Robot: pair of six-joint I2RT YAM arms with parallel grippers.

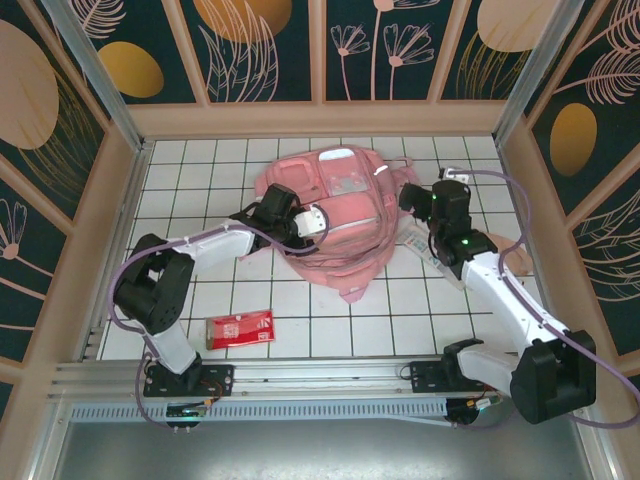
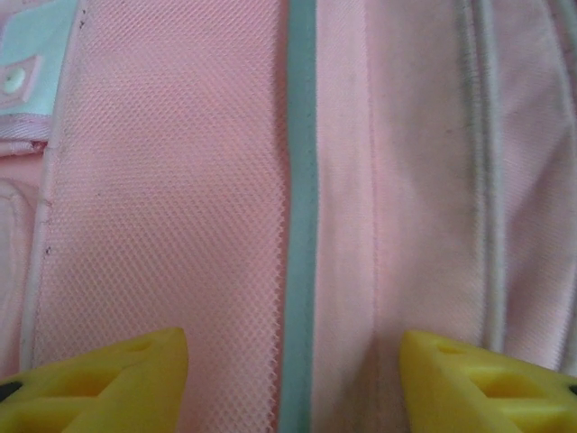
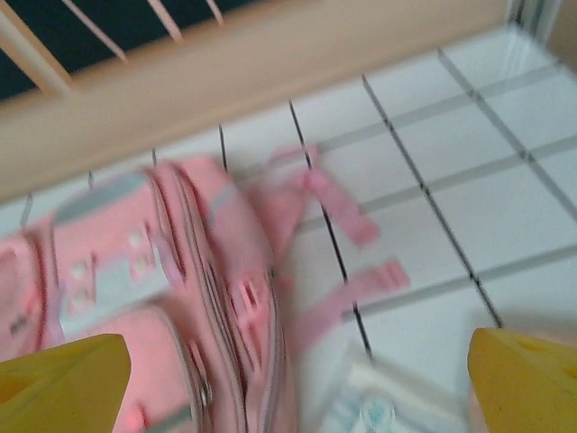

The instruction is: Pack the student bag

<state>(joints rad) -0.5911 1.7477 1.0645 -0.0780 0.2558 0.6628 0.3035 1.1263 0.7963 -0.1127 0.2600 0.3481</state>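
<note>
Red packet (image 1: 240, 328) lies on the worktop (image 1: 330, 330) near the arm bases, well apart from the student bag (image 1: 335, 215) lying flat toward the back wall, so packing looks barely begun. Farther in, the left tool (image 2: 288, 361) is spread close over the bag's pink mesh, and the right tool (image 3: 297, 347) gapes empty by its right side, near a pale packet (image 1: 415, 240) also still outside.

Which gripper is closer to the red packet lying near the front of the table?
Left. The left gripper hangs over the student bag, beyond the red packet; the right gripper is farther off, at the bag's right edge.
</note>
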